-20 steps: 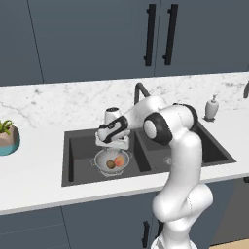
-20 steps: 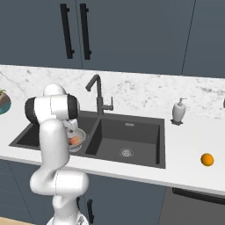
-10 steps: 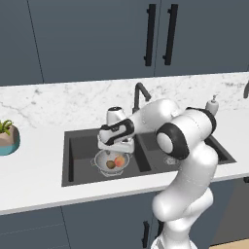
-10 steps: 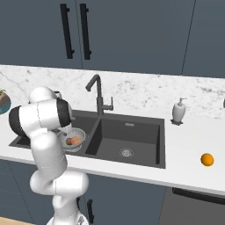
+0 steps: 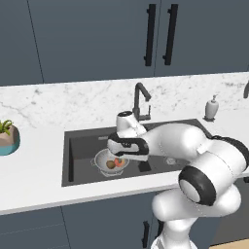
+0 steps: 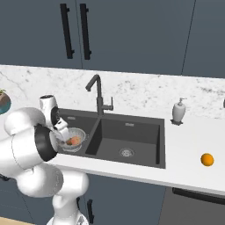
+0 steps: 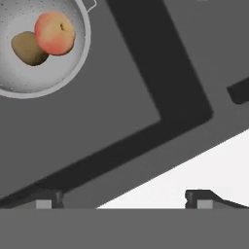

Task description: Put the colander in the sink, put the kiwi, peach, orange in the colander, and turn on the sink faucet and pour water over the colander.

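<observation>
White counter (image 6: 189,145) borders the sink (image 6: 132,132) on all sides. Colander (image 7: 29,73) sits in the left basin, holding the kiwi (image 7: 28,48) and peach (image 7: 54,33), which touch. Orange (image 6: 207,159) lies on the counter, well right of the sink. Gripper (image 7: 124,197) hovers above the basin, fingers spread, holding nothing.

Matt dark sink (image 5: 82,146), dull perforated metal colander (image 7: 29,78), plain white counter (image 5: 58,104)
</observation>
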Robot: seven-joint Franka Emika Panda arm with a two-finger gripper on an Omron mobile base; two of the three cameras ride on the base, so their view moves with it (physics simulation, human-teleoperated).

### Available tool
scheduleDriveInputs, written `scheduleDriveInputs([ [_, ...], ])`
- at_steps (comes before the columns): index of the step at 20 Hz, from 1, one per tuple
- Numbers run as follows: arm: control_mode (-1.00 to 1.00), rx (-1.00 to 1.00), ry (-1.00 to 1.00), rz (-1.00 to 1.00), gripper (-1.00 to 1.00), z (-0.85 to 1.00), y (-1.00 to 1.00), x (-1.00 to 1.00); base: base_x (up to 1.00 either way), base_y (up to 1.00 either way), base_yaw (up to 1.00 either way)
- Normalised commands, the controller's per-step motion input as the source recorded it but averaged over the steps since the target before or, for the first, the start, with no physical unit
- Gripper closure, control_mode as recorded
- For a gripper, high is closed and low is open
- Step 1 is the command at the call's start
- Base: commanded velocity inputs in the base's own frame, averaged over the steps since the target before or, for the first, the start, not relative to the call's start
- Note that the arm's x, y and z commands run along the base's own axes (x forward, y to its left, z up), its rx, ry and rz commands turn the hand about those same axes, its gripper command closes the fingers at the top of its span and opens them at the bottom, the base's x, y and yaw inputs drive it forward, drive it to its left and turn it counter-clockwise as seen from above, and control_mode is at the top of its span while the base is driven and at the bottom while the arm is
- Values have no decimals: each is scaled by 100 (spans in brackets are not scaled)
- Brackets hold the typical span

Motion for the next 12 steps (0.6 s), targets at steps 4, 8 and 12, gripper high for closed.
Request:
scheduleDriveInputs([
  [4,-100,0,0,0,-100,44,-57,-77,0,0,0],
  [8,-100,-1,0,0,-100,44,-61,-64,0,0,0],
  [12,-100,-4,0,0,-100,39,-67,-32,0,0,0],
])
